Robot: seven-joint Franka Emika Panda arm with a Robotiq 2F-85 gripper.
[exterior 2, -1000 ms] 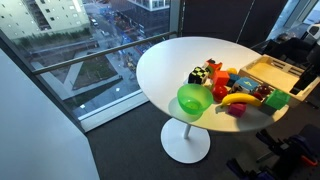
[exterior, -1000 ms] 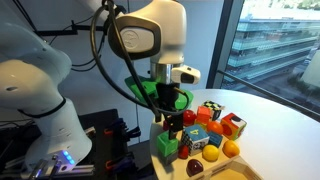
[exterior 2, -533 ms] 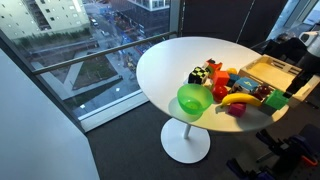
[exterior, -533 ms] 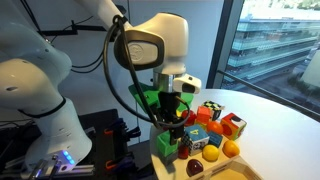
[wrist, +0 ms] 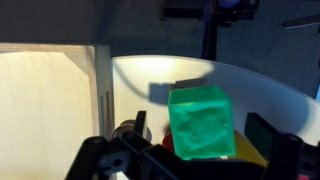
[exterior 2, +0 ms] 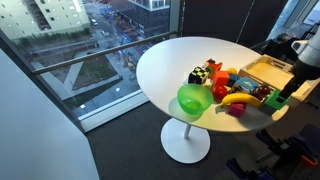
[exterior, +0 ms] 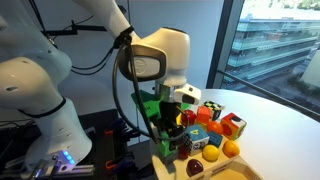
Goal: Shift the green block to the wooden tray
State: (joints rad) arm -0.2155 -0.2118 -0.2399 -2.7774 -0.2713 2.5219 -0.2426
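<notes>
The green block (wrist: pixel 203 118) is a light-green cube on the white round table (exterior 2: pixel 165 60), at the robot-side edge of a cluster of toys. In the wrist view it sits between my open gripper's (wrist: pixel 200 142) two dark fingers, with gaps on both sides. In both exterior views the gripper (exterior: pixel 172 128) (exterior 2: pixel 285 90) hangs low right over the block (exterior: pixel 163 148) (exterior 2: pixel 277 100), partly hiding it. The wooden tray (exterior 2: pixel 270 72) is pale with a raised rim, next to the toys. It shows at the left of the wrist view (wrist: pixel 45 100) and at the bottom edge (exterior: pixel 235 175).
A banana (exterior 2: pixel 234 99), a black cube with coloured patches (exterior: pixel 211 110), red and orange blocks (exterior: pixel 232 125) and round fruit toys (exterior: pixel 231 149) crowd around the block, with a bright green bowl at the far end. The table edge lies close to the block. A window is behind.
The gripper has come down from above the toys and now straddles the green block. The block and other toys have not moved.
</notes>
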